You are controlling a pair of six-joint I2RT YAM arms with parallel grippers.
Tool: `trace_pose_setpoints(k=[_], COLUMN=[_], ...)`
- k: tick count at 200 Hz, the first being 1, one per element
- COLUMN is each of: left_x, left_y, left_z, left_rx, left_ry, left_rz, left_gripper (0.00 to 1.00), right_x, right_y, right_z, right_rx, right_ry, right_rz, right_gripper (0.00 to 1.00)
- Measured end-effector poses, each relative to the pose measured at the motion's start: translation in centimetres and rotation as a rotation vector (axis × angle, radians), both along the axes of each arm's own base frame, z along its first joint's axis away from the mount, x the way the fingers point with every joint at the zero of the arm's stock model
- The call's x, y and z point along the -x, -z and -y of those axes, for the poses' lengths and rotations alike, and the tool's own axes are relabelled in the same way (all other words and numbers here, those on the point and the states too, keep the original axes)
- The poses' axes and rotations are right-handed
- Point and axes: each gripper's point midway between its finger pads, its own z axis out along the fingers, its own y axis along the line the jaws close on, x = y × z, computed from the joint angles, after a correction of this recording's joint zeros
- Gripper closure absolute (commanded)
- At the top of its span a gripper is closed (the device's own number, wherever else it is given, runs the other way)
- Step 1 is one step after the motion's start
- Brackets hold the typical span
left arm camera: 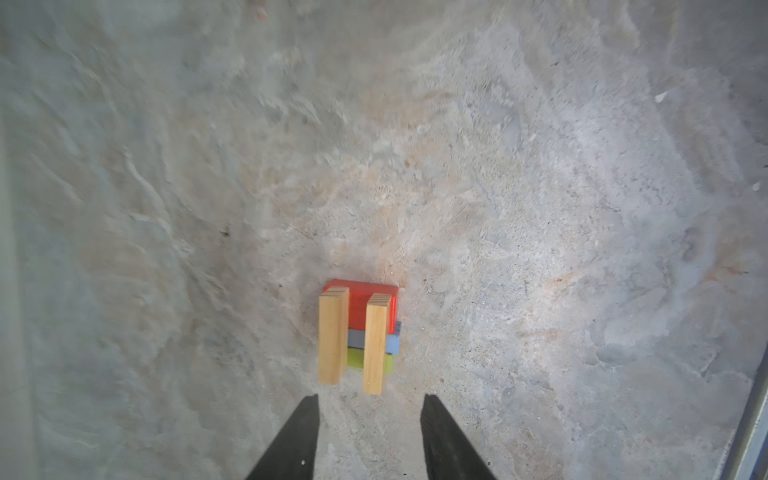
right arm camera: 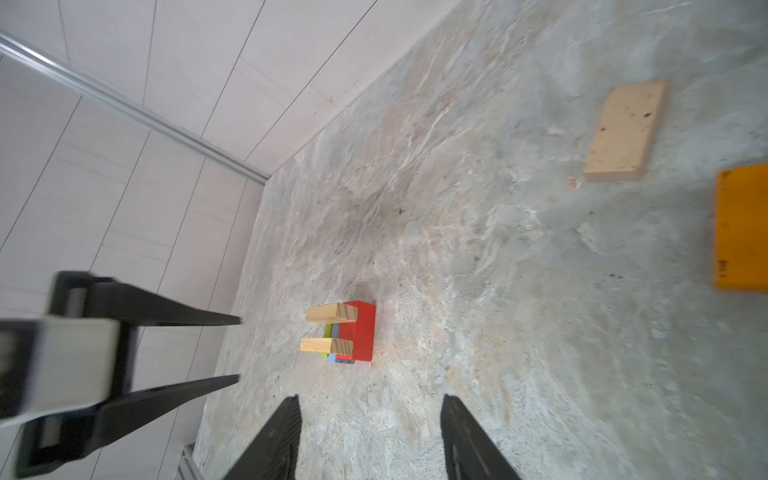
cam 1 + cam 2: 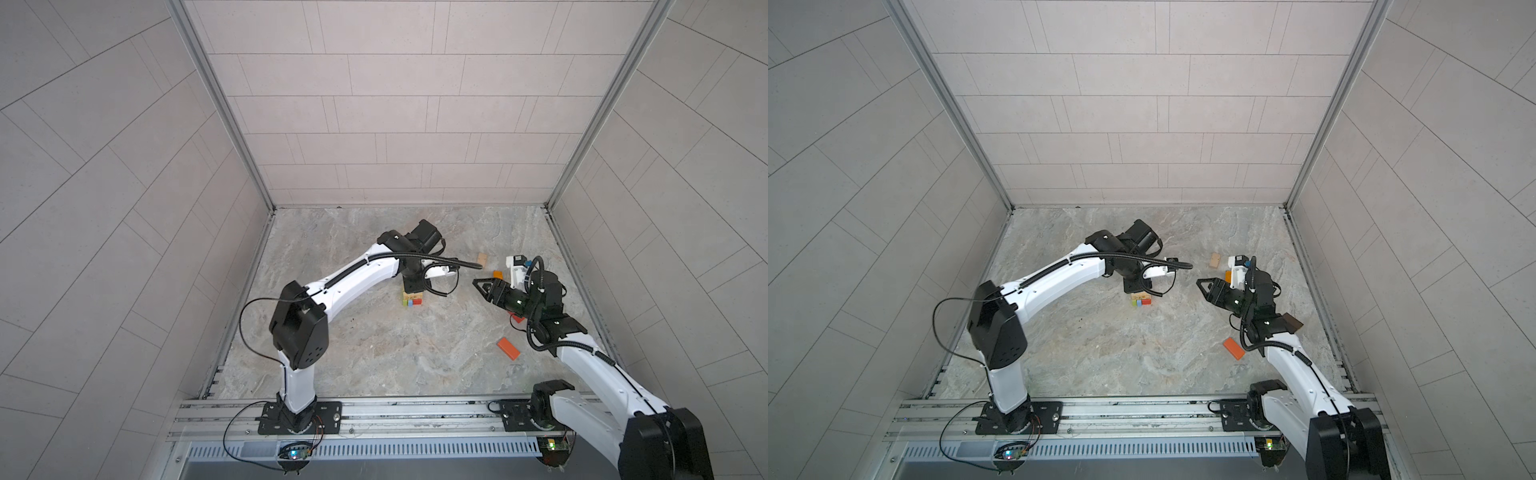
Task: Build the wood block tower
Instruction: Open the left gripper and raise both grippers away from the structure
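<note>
The tower (image 3: 412, 298) (image 3: 1140, 299) stands mid-floor. Its lowest layer is a red, a light blue and a lime green plank side by side, with two tan planks (image 1: 332, 336) laid across them and a gap between the two. My left gripper (image 1: 370, 395) (image 3: 412, 286) hangs just above the tower, open and empty; in the right wrist view its fingers (image 2: 187, 320) reach in from the side. My right gripper (image 2: 370, 397) (image 3: 480, 286) hovers to the tower's right, pointing at it, open and empty.
Loose wood blocks lie on the right: a tan plank (image 3: 482, 259) (image 2: 625, 131), an orange one (image 3: 497, 274) (image 2: 742, 226) and a red-orange one (image 3: 508, 348). A red one (image 3: 516, 319) and a dark brown one (image 3: 1292, 322) are partly hidden by the right arm. Tiled walls enclose the floor.
</note>
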Motion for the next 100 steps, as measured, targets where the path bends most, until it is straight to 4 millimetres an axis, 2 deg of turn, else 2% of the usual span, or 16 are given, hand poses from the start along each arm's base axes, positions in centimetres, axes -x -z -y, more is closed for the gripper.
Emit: trace_pose_setpoints(k=[17, 44, 70, 77, 100], left_x=[0.7, 1.6, 1.5, 1.5, 1.6], left_y=[-3.1, -6.2, -6.6, -6.5, -5.8], left_z=[-0.2, -1.4, -3.4, -4.1, -6.4], left_rx=[0.111, 0.271, 0.382, 0.405, 0.502], left_ry=[-0.040, -0.184, -0.382, -0.436, -0.624], left_rz=[0.049, 0.096, 0.125, 0.131, 0.138], left_gripper=[0.23, 0.11, 0.06, 0.00, 0.00], right_x=[0.0, -0.5, -1.5, -1.7, -2.9], right_y=[0.4, 0.7, 0.4, 0.3, 0.6], right_z=[1.2, 2.9, 4.1, 4.3, 5.1], right_rx=[0.083, 0.207, 0.299, 0.318, 0.382], right_ry=[0.046, 0.089, 0.118, 0.123, 0.137], right_rz=[-0.035, -0.099, -0.132, -0.141, -0.184], right_gripper=[0.37, 0.36, 0.36, 0.36, 0.36])
